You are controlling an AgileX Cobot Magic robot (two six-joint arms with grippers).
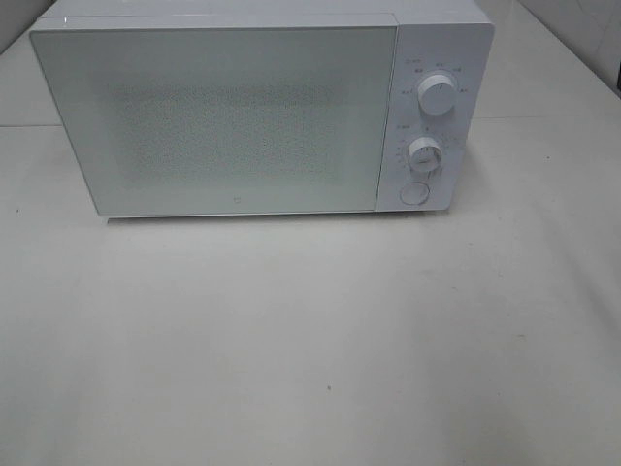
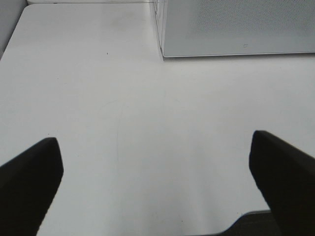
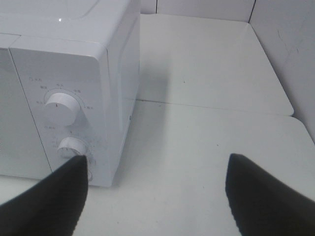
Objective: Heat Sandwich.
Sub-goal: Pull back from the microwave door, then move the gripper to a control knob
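1 microwave (image 1: 243, 116) on 1 white table (image 1: 310, 349), door (image 1: 213, 121) shut, frosted, nothing readable thru it. Control panel: 2 knobs, upper knob (image 1: 438, 97) and lower knob (image 1: 425, 152), plus 1 round button (image 1: 414, 192) under them.

Sandwich: not visible in any of the 3 views, so can't tell where it is.

Left gripper (image 2: 154, 140): 2 dark fingers (image 2: 29, 182), spread wide apart, nothing btw them but bare table. Microwave's lower front corner (image 2: 165, 51) lies ahead of the tips, well apart from both, nearer the line of the finger on the microwave side.

Right gripper (image 3: 157, 160): 2 dark fingers (image 3: 261, 196), also parted wide, holding nothing, bare table btw them. Microwave's panel end is ahead of the tips. Both knobs show here, and the tip of 1 finger lines up w/ the lower knob (image 3: 71, 146) and covers its bottom edge in the wrist cam. Touching or just short of it: can't tell from this angle. The other finger is over open table beside the microwave's side wall, well clear of it.

High cam shows microwave and table only, 0 grippers in its frame.
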